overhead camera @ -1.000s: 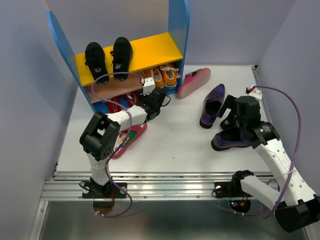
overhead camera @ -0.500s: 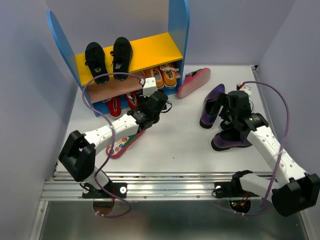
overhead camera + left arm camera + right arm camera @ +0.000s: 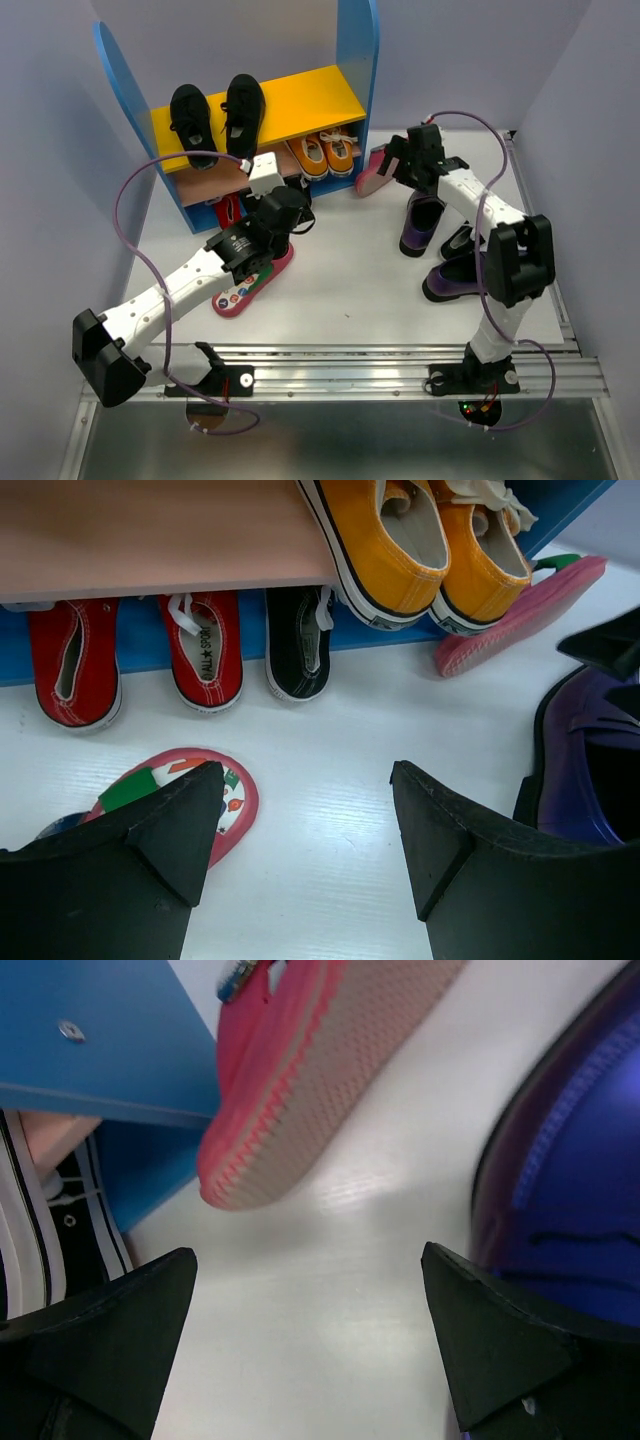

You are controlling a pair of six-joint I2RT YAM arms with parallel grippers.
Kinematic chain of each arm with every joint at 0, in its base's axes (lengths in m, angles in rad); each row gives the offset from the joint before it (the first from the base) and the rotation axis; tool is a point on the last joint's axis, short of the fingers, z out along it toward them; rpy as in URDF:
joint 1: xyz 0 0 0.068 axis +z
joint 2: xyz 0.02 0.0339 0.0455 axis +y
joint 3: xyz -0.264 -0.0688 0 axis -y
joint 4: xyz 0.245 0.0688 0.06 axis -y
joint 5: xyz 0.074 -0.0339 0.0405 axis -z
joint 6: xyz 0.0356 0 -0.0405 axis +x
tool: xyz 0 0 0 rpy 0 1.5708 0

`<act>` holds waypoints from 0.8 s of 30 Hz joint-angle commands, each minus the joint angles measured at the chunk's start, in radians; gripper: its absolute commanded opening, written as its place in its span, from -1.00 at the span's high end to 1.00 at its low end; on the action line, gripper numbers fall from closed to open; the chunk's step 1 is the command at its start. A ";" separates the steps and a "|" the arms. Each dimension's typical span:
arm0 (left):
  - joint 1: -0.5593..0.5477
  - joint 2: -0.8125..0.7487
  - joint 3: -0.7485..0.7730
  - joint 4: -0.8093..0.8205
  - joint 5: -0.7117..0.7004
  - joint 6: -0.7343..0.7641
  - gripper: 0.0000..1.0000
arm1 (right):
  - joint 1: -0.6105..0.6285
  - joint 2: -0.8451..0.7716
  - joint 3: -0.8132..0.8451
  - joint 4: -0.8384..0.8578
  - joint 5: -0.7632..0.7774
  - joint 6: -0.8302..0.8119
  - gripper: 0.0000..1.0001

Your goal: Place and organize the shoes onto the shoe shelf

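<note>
The shoe shelf (image 3: 300, 100) stands at the back left. Two black sneakers (image 3: 215, 112) sit on its yellow top board and orange shoes (image 3: 325, 152) on the lower board. Red shoes (image 3: 205, 645) and a black shoe (image 3: 300, 640) stand on the table under it. One pink flip-flop (image 3: 250, 283) lies flat beside my open, empty left gripper (image 3: 290, 215). The other flip-flop (image 3: 372, 170) stands on its edge by the shelf's right panel, just ahead of my open, empty right gripper (image 3: 398, 160). Two purple loafers (image 3: 425, 215) lie to the right.
The blue right side panel (image 3: 100, 1030) is close to the left of my right gripper (image 3: 310, 1260). A purple loafer (image 3: 570, 1160) is close on its right. Grey walls enclose the table on the left, back and right.
My right gripper has swung from above the purple loafers back and left to the flip-flop beside the shelf. My left arm has risen, its gripper shifting slightly left before the shelf.
</note>
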 commanded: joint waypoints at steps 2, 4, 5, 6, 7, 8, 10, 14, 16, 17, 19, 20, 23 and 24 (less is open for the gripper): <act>0.006 -0.057 -0.020 -0.056 -0.035 -0.029 -0.57 | -0.006 0.177 0.181 0.062 -0.127 -0.001 -1.00; 0.008 -0.067 -0.022 -0.064 -0.030 -0.031 -0.58 | 0.005 0.241 0.242 0.051 -0.145 -0.029 -1.00; 0.008 -0.070 -0.023 -0.067 -0.032 -0.034 -0.58 | 0.016 0.256 0.261 0.042 -0.148 -0.040 -1.00; 0.008 -0.073 -0.025 -0.067 -0.029 -0.035 -0.58 | 0.016 0.272 0.273 0.037 -0.151 -0.058 -1.00; 0.008 -0.076 -0.025 -0.068 -0.029 -0.037 -0.58 | 0.016 0.286 0.296 0.020 -0.148 -0.064 -1.00; 0.008 -0.078 -0.028 -0.068 -0.026 -0.037 -0.58 | 0.025 0.296 0.301 0.019 -0.145 -0.069 -1.00; 0.008 -0.075 -0.030 -0.067 -0.025 -0.039 -0.58 | 0.025 0.322 0.305 0.019 -0.142 -0.073 -1.00; 0.008 -0.067 -0.030 -0.064 -0.024 -0.039 -0.58 | 0.025 0.364 0.342 0.019 -0.162 -0.092 -1.00; 0.008 -0.061 -0.023 -0.064 -0.022 -0.039 -0.58 | 0.025 0.370 0.348 0.019 -0.168 -0.101 -1.00; 0.008 -0.058 -0.020 -0.065 -0.021 -0.039 -0.58 | 0.025 0.366 0.344 0.026 -0.165 -0.100 -1.00; 0.008 -0.055 -0.017 -0.061 -0.019 -0.039 -0.58 | 0.025 0.359 0.338 0.040 -0.165 -0.100 -1.00; 0.008 -0.054 -0.019 -0.058 -0.019 -0.037 -0.58 | 0.025 0.364 0.341 0.040 -0.162 -0.101 -1.00; 0.008 -0.041 -0.013 -0.056 -0.018 -0.037 -0.58 | 0.025 0.384 0.350 0.033 -0.155 -0.104 -1.00; 0.008 -0.038 -0.008 -0.058 -0.016 -0.037 -0.58 | 0.025 0.390 0.348 0.031 -0.145 -0.103 -1.00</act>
